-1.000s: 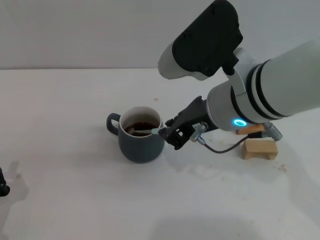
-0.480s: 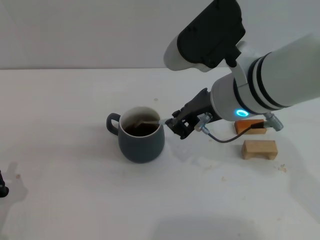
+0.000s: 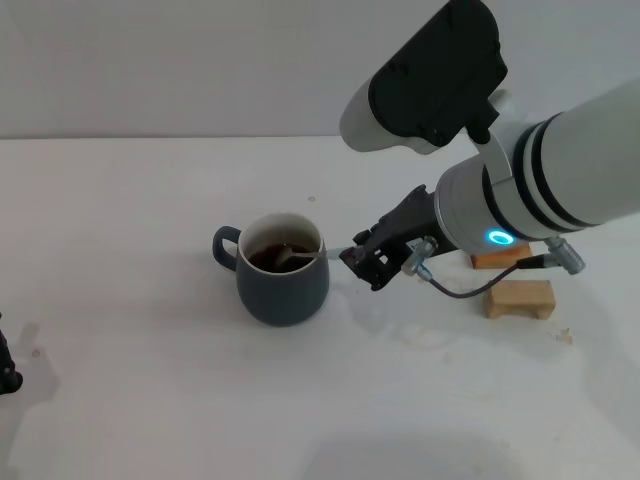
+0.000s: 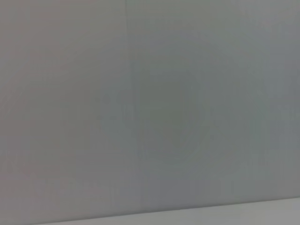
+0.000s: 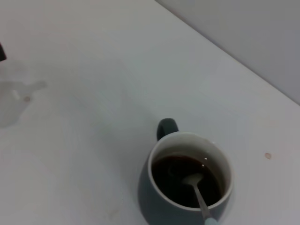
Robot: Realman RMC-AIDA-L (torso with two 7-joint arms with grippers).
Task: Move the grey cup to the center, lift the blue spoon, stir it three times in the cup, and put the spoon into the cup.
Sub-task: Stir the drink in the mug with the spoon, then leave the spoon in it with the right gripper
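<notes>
The grey cup [image 3: 283, 280] stands upright near the table's middle, handle to the left, with dark brown liquid inside; it also shows in the right wrist view [image 5: 187, 185]. The blue spoon [image 3: 305, 254] lies tilted in the cup, bowl in the liquid and pale blue handle over the right rim; it also shows in the right wrist view [image 5: 199, 197]. My right gripper [image 3: 368, 262] is just right of the cup at rim height, closed on the spoon handle's end. My left gripper [image 3: 5, 372] sits parked at the far left edge.
An orange block [image 3: 492, 259] and a pale wooden block [image 3: 518, 298] lie on the white table right of the right gripper. A dark cable [image 3: 455, 288] hangs from the right wrist. The left wrist view shows a grey wall and a strip of white table.
My right gripper has drawn back to the right, away from the cup. The spoon has stayed in the cup, and more of its handle now shows over the rim.
</notes>
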